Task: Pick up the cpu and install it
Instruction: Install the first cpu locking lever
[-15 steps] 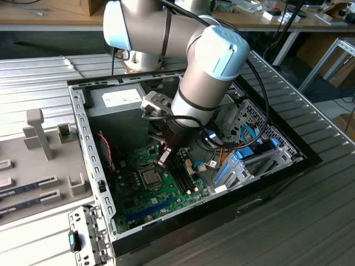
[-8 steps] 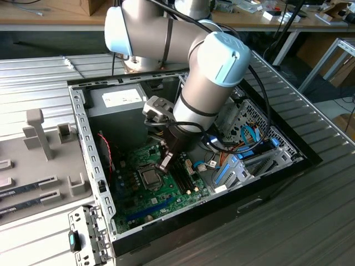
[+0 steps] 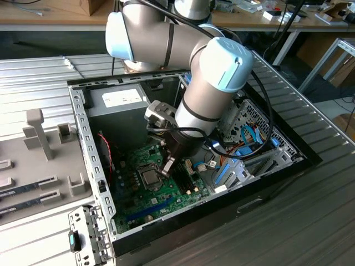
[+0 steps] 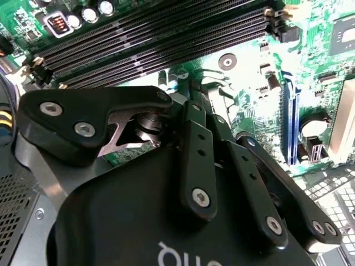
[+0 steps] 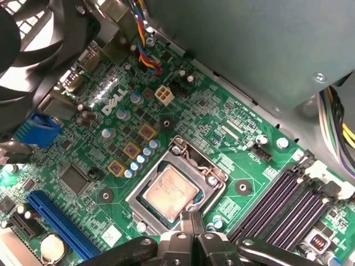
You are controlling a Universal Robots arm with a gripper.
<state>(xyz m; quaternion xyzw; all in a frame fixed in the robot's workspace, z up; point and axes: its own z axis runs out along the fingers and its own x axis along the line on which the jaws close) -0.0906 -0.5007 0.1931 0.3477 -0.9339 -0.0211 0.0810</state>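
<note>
The cpu lies flat in the socket frame on the motherboard, so seating looks done. The pincer hangs just beside it, fingertips together and holding nothing. The exterior view adds the open computer case; the second wrist view, the memory slots.

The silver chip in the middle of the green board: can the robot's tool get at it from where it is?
Probably yes. The cpu lies face up in its socket frame with nothing over it, and the tool sits right at its edge. The memory slots lie off to one side.
</note>
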